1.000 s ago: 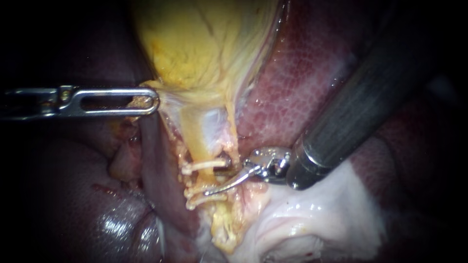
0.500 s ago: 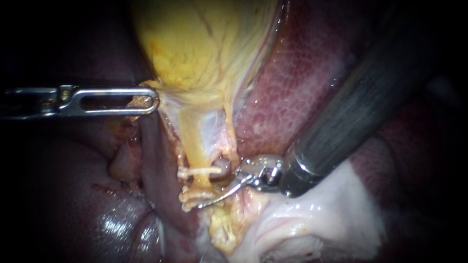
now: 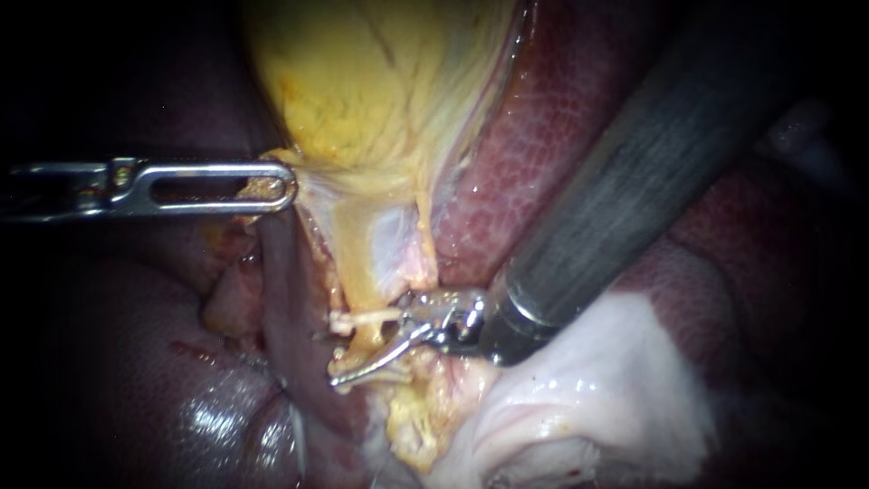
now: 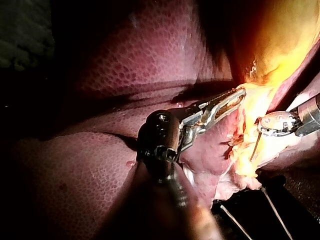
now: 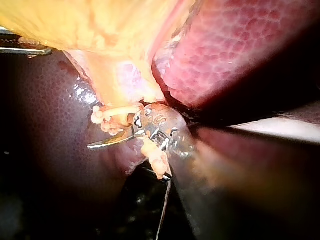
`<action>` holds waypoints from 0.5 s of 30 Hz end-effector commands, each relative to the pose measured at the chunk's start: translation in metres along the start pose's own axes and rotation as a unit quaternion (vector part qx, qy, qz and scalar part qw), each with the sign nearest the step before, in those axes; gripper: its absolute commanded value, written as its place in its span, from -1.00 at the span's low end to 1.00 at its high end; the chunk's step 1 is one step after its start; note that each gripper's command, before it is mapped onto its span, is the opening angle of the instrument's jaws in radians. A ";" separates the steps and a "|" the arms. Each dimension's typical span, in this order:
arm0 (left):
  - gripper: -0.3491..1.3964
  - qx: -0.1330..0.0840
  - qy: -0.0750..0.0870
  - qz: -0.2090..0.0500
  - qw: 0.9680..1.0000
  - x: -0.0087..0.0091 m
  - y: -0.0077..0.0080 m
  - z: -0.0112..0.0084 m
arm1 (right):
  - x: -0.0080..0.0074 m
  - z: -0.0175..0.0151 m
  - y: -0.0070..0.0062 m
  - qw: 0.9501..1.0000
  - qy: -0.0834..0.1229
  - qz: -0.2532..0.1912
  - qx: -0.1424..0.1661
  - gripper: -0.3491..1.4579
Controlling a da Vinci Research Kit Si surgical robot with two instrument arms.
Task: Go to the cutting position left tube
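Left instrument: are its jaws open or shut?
Shut on the gallbladder: the left instrument pinches its lower edge between both jaws.

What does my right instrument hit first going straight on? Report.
The right instrument lies across the clipped tube; straight beyond its tip, the dark liver fold looks first, though depth is unclear.
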 end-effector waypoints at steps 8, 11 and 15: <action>-1.00 -0.001 0.000 0.000 1.000 0.0000 -0.0001 0.0000 | -0.0001 -0.0003 0.0004 1.000 0.002 0.000 -0.005 0.69; -1.00 -0.001 0.000 0.000 1.000 0.0000 -0.0001 0.0000 | -0.0001 -0.0003 0.0004 1.000 0.003 0.000 -0.006 0.69; -1.00 -0.001 0.000 0.000 1.000 0.0000 -0.0001 0.0001 | -0.0001 -0.0003 0.0004 1.000 0.003 0.000 -0.006 0.71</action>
